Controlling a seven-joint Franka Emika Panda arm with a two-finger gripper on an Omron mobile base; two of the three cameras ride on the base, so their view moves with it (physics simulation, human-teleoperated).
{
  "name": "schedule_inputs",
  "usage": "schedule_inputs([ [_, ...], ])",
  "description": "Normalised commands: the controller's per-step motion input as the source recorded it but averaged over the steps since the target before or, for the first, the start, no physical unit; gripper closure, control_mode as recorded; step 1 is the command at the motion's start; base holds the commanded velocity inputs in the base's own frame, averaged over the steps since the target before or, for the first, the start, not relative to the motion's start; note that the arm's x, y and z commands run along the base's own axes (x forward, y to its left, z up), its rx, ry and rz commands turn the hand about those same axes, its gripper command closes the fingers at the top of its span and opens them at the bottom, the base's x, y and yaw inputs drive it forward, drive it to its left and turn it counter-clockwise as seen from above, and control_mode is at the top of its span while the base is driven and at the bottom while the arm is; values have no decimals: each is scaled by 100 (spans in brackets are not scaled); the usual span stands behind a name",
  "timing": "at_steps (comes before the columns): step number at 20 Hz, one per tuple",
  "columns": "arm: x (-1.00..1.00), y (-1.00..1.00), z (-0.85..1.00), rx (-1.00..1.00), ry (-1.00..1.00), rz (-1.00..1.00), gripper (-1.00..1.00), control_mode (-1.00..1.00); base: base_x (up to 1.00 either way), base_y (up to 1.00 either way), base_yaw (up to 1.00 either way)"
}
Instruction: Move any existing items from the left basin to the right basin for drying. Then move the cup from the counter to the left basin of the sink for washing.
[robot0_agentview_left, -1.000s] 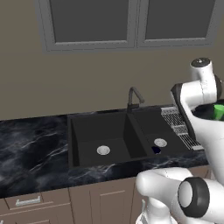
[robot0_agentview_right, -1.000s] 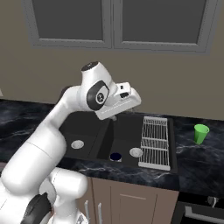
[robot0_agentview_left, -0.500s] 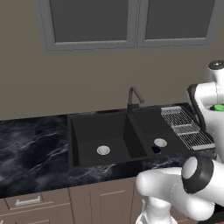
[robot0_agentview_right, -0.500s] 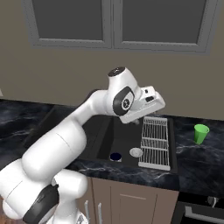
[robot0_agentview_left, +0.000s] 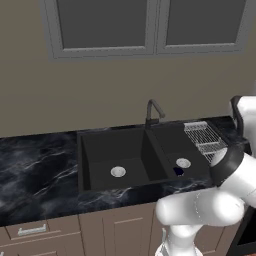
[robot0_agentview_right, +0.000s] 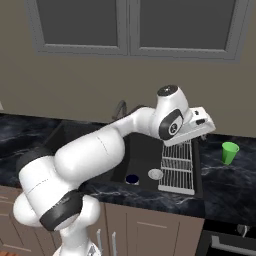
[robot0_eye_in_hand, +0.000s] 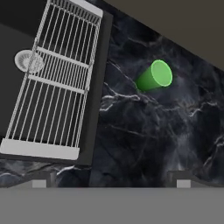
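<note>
The green cup (robot0_agentview_right: 229, 152) stands upright on the black marble counter (robot0_agentview_right: 225, 185), to the right of the sink. In the hand view the cup (robot0_eye_in_hand: 155, 76) sits up and right of centre on the counter (robot0_eye_in_hand: 144, 131). My gripper (robot0_agentview_right: 201, 131) hangs above the sink's right edge, left of the cup and apart from it. Its fingertips (robot0_eye_in_hand: 41, 179) stand wide apart with nothing between them, so my gripper (robot0_eye_in_hand: 111, 181) is open. The wide left basin (robot0_agentview_left: 100, 150) holds nothing but its drain. A tiny dark blue object (robot0_agentview_left: 178, 171) lies in the narrow right basin (robot0_agentview_left: 172, 145).
A white wire rack (robot0_agentview_right: 177, 167) covers the right part of the right basin, between my hand and the drain (robot0_eye_in_hand: 29, 61). The dark faucet (robot0_agentview_left: 152, 110) rises behind the divider. A wall with a window runs behind the counter.
My arm has swung to the right, from above the sink's middle to above the rack's right edge, closer to the cup.
</note>
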Motion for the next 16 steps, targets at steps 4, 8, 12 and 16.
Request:
schedule_inputs([
  [4, 32, -48, -41, 7, 0, -3, -100, -100, 0, 0, 0],
  [8, 35, -34, -48, 0, 3, -3, -100, -100, 0, 0, 0],
  [12, 48, -28, -33, 0, 7, -2, -100, -100, 0, 0, 0],
  [16, 29, -21, -20, 0, 1, -3, -100, -100, 0, 0, 0],
])
